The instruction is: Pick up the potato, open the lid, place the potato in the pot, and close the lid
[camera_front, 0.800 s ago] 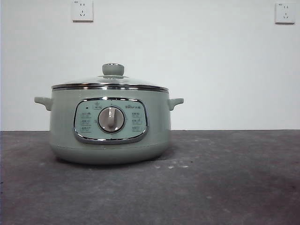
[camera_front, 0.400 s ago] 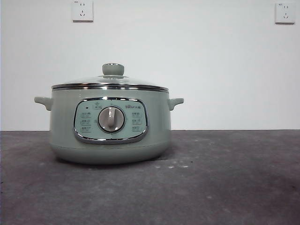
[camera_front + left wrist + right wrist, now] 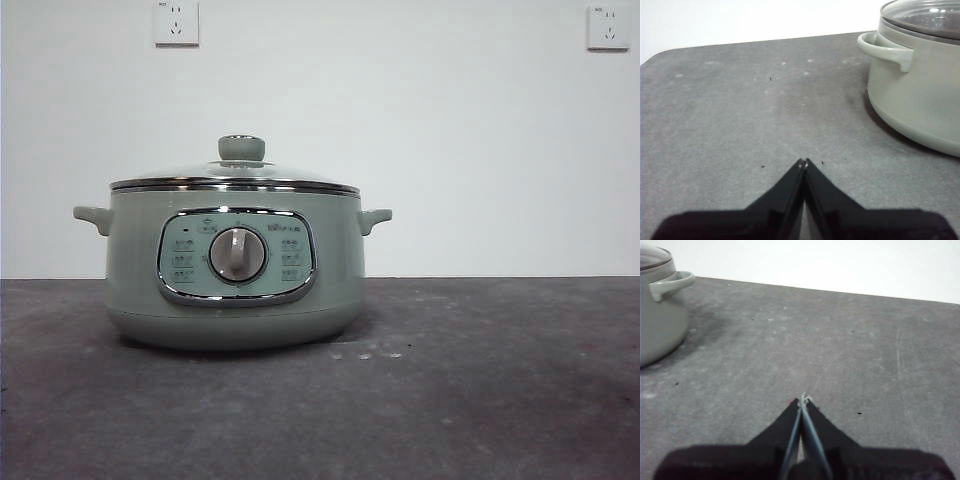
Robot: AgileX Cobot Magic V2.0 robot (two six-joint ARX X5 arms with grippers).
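Pot (image 3: 235, 270), one only, sits left of centre in the front view on the dark grey table (image 3: 480, 400), pale sage green, with two small side handles, one chrome-framed control panel and one silver dial (image 3: 238, 254) in the middle of that panel. One glass lid (image 3: 236, 178) with a steel rim rests closed on the pot's top edge, and its single green knob (image 3: 241, 148) stands upright at the centre. No potato shows in any of the three views, so its place cannot be told; the lid glass is too glary to see through.

Two white wall sockets hang on the pale wall behind, one at the upper left of the frame (image 3: 176, 22) and one at the upper right (image 3: 608, 27).

Two grippers appear, each only in its own wrist view. The left gripper (image 3: 805, 162) hangs over bare table with its two black jaws pressed together at the tips, holding nothing; the pot lies well apart from it, toward the upper right of that frame. The right gripper (image 3: 802, 399) likewise has its jaws closed tip to tip on nothing, over bare table, with the pot far off at the upper left of that frame.
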